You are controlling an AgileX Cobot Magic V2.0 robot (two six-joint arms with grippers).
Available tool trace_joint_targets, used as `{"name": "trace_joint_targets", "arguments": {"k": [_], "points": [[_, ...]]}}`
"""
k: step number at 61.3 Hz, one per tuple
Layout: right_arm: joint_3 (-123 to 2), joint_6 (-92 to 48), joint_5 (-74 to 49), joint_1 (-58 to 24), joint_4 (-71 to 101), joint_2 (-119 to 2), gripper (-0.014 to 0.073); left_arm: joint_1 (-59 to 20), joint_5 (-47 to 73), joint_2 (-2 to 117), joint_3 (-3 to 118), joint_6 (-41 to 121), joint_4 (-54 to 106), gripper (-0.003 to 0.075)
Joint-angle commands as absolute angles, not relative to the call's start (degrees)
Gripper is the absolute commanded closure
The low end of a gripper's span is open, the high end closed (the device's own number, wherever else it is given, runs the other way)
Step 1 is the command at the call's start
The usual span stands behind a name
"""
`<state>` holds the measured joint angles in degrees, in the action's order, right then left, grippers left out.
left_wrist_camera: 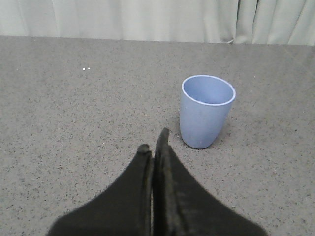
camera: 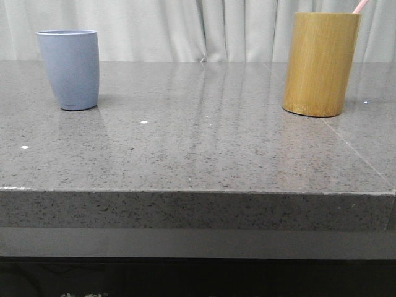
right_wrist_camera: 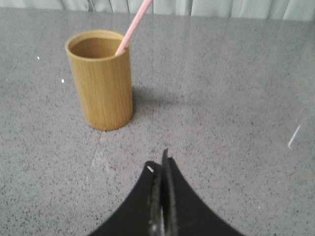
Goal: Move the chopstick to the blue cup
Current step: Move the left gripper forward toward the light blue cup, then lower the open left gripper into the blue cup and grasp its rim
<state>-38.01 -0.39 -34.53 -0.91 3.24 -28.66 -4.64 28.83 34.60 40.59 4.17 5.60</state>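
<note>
The pale pink chopstick (camera: 361, 5) (right_wrist_camera: 135, 25) leans inside a tall yellow-brown bamboo holder (camera: 320, 64) (right_wrist_camera: 101, 80) at the table's right; its lower part is hidden by the holder. The blue cup (camera: 70, 69) (left_wrist_camera: 205, 111) stands upright and empty at the far left. In the left wrist view my left gripper (left_wrist_camera: 153, 143) is shut with nothing in it, a little short of the cup. My right gripper (right_wrist_camera: 160, 161) is shut and empty too, well apart from the holder.
The grey speckled stone table (camera: 198, 142) has its front edge (camera: 198, 190) close to the camera. A pale curtain (camera: 204, 28) hangs behind it. A thin seam (camera: 359, 151) runs across the top at the right.
</note>
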Motion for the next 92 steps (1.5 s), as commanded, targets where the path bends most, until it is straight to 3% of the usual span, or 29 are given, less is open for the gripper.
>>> {"name": "trace_joint_targets", "arguments": {"k": [1,8,15,21,28,31,35,54,92], "points": [[-40.05,-1.33,-31.71,-0.68,3.50,-30.49,0.0656,-4.70,23.88,36.67,42.45,3.86,6.21,0.0739],[-40.05,-1.81,-32.97,-0.68,3.50,-31.64,0.0564,-4.70,23.78,38.65,42.45,3.86,6.21,0.0738],[-40.05,-2.18,-33.41,-0.68,3.50,-31.94,0.0321,-4.70,23.47,40.23,42.45,3.86,6.21,0.0706],[-40.05,-2.18,-33.34,-0.68,3.50,-31.94,0.0108,-4.70,21.54,41.38,42.56,3.86,6.21,0.0580],[-40.05,-2.18,-33.30,-0.68,3.50,-31.94,-0.0001,-4.72,18.13,42.36,42.82,3.86,6.21,0.0337],[-40.05,-2.18,-33.35,-0.68,3.50,-31.94,0.0001,-5.12,17.53,43.14,43.39,3.86,6.34,0.0239],[-40.05,-2.18,-33.35,-0.68,3.50,-31.94,0.0001,-6.34,17.79,44.55,45.24,3.86,6.34,0.0197],[-40.05,-2.18,-33.40,-0.68,3.50,-31.94,0.0001,-12.87,23.19,57.31,58.33,4.14,5.72,0.0251],[-40.05,-2.18,-33.40,-0.68,3.50,-31.94,0.0001,-13.11,45.43,88.62,88.49,4.14,1.84,0.0281]]}}
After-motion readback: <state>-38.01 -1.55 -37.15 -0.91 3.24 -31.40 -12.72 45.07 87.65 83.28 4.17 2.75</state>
